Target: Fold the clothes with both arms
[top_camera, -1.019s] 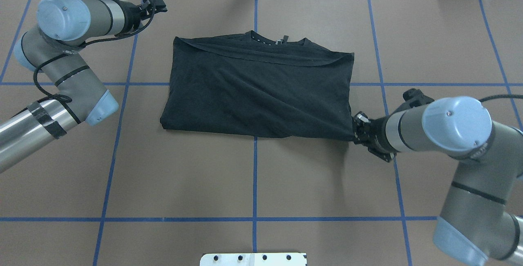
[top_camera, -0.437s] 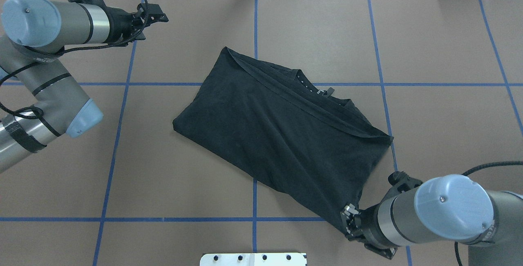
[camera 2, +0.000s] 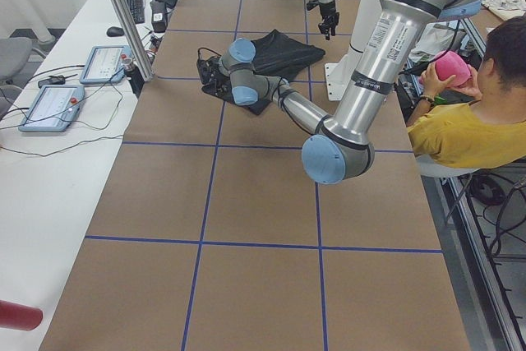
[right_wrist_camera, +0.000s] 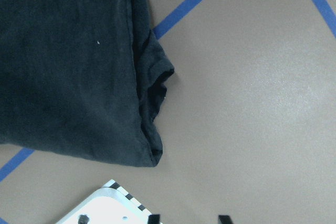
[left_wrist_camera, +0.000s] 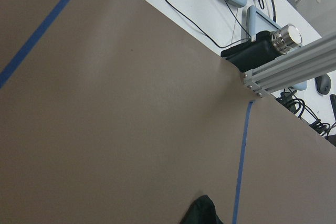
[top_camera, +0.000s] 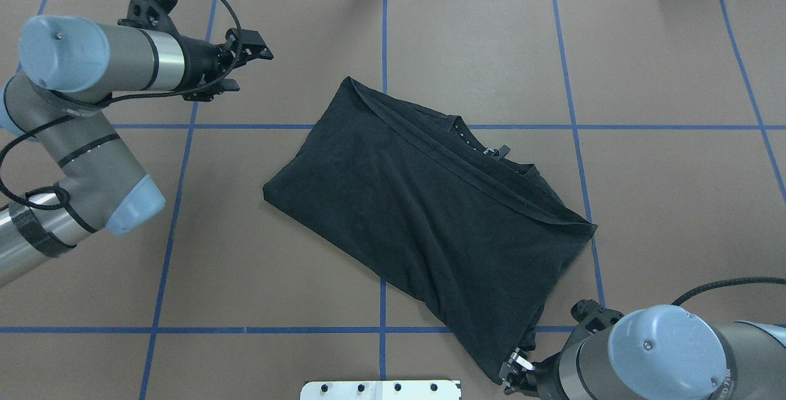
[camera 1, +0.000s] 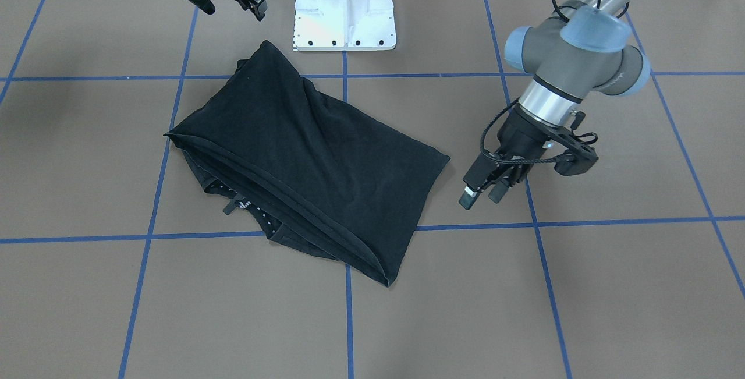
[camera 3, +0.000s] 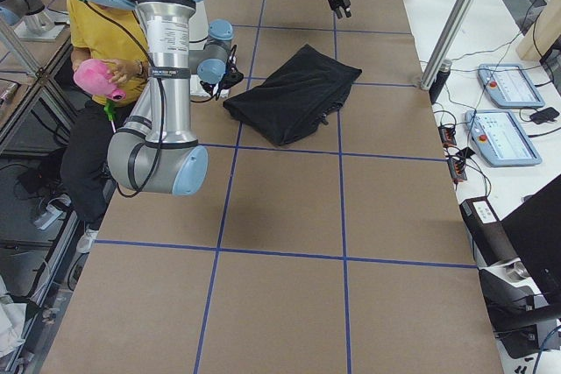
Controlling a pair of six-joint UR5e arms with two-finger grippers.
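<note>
The black T-shirt [top_camera: 430, 215] lies folded and slanted across the brown table, its collar edge [camera 1: 244, 207] on the far side from the robot's base. Its near corner [right_wrist_camera: 149, 153] rests flat on the table beside the white base. My right gripper [camera 1: 256, 9] hovers just past that corner, open, with nothing between its fingertips [right_wrist_camera: 154, 217]. My left gripper [camera 1: 483, 195] hangs open above bare table, well clear of the shirt's left edge [top_camera: 267, 188]. In the left wrist view only a dark tip of the shirt [left_wrist_camera: 202, 214] shows.
The white pedestal base [camera 1: 344, 12] stands right beside the shirt's near corner. Blue tape lines [top_camera: 384, 25] grid the table. An aluminium post [left_wrist_camera: 294, 66] and control tablets [camera 3: 504, 120] line the far edge. A seated person [camera 2: 472, 125] holds a pink object.
My right gripper dragged the shirt's corner toward the robot's base, swinging the shirt onto a diagonal, then let go. The left arm shifted slightly, with its gripper staying open.
</note>
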